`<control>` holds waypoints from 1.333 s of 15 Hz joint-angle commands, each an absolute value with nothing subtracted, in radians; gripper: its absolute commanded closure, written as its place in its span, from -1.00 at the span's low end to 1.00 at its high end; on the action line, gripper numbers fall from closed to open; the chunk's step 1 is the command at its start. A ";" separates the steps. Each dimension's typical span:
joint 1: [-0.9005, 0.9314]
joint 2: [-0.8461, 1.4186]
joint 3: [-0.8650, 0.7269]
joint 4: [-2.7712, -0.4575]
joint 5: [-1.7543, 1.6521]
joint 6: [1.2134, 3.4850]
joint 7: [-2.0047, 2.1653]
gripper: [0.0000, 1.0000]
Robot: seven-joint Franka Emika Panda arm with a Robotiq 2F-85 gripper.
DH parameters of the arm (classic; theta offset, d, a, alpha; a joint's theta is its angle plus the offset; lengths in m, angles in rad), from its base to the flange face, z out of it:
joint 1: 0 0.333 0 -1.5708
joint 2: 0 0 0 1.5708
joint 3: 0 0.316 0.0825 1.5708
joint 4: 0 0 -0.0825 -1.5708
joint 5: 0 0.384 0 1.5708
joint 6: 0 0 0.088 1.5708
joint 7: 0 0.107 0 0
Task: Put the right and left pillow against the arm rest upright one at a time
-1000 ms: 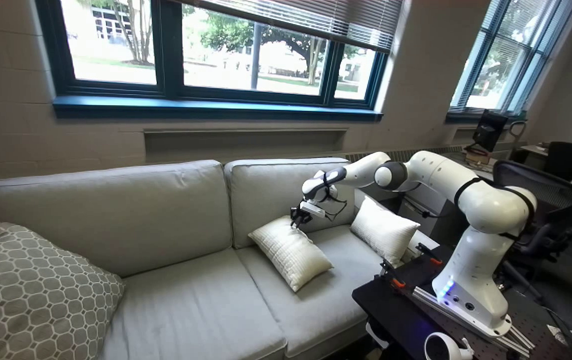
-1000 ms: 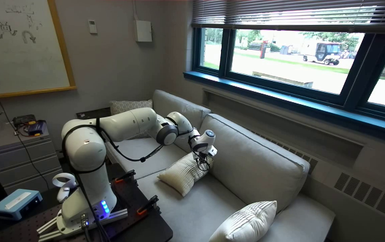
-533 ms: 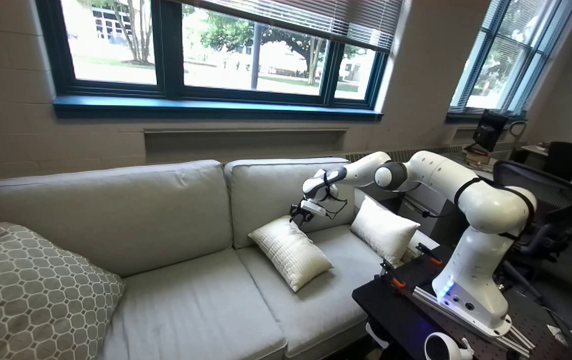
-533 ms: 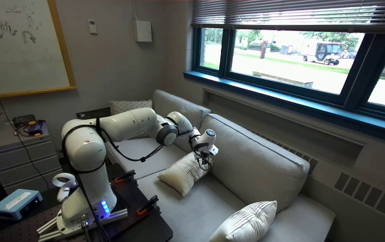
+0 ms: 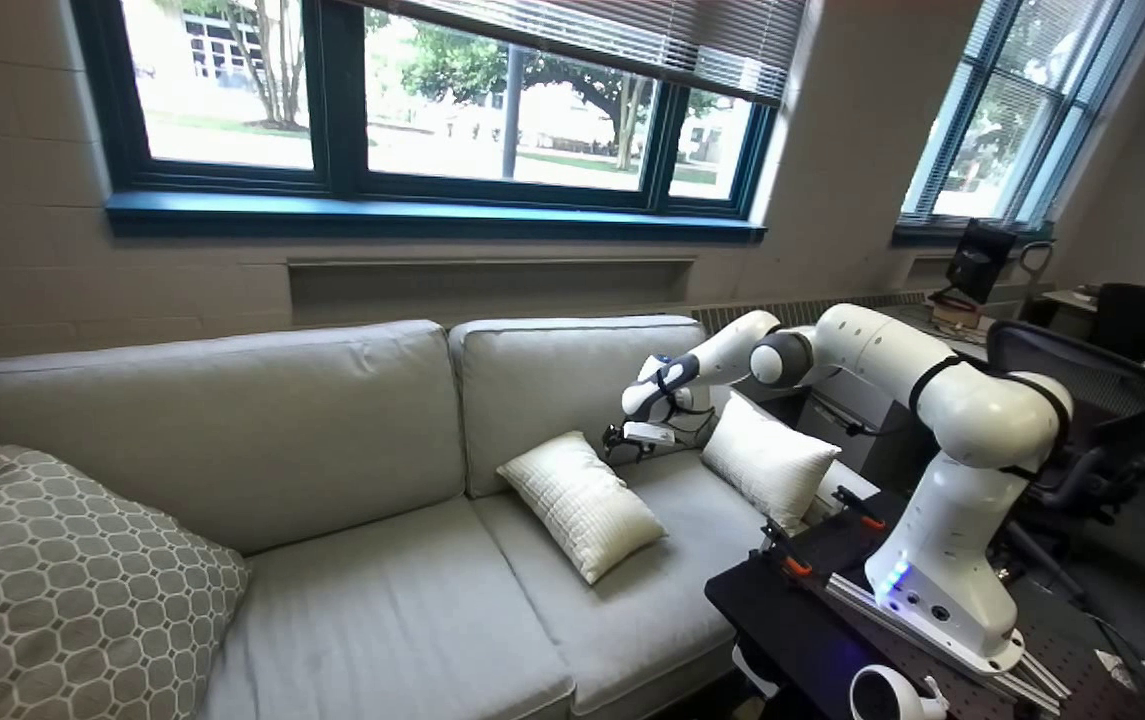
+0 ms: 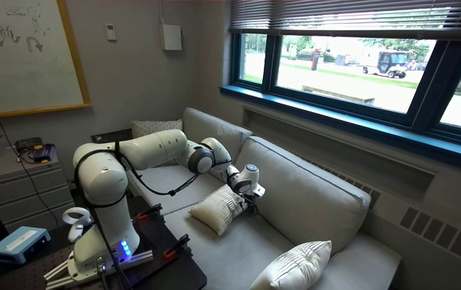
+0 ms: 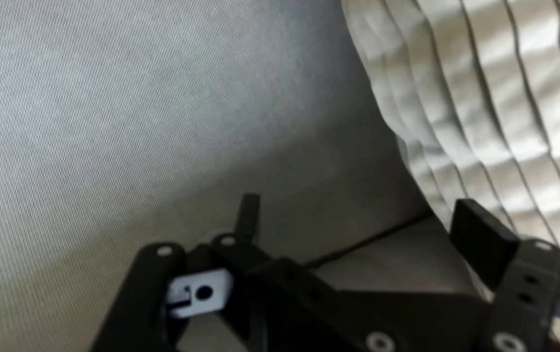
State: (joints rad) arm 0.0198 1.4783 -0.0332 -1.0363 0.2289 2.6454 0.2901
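Observation:
The left pillow (image 5: 582, 508), cream and pleated, lies slanted on the sofa seat; it also shows beneath the arm in an exterior view (image 6: 217, 209). Beside its upper corner, near the sofa back, hangs my gripper (image 5: 628, 452). In the wrist view the fingers of my gripper (image 7: 360, 220) stand wide apart, with only sofa fabric and a seam between them. One fingertip overlaps the edge of the left pillow (image 7: 495, 117); whether they touch, I cannot tell. The right pillow (image 5: 770, 462) leans on edge against the arm rest (image 6: 365, 257), partly hiding it.
Behind the gripper rises the sofa's back cushion (image 5: 572, 385). A grey patterned cushion (image 5: 82, 590) sits at the sofa's far end. My base stands on a black table (image 5: 772, 630) with orange-tipped clamps, close to the sofa's front.
My gripper has spread its fingers and moved off the left pillow's upper corner, sideways toward the right pillow and lower. Both pillows look unmoved.

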 commanded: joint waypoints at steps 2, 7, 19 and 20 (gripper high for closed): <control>-0.043 1.481 0.158 -1.048 0.256 2.585 0.152 -1.00; -0.118 1.481 0.318 -1.056 0.325 2.472 -0.018 -1.00; -0.045 1.472 0.237 -0.972 0.746 1.947 -0.294 -0.09; -0.037 1.471 0.225 -0.968 0.764 1.923 -0.291 0.07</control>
State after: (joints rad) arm -0.0686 1.4715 0.2694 -0.9869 0.7052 2.0094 -0.2775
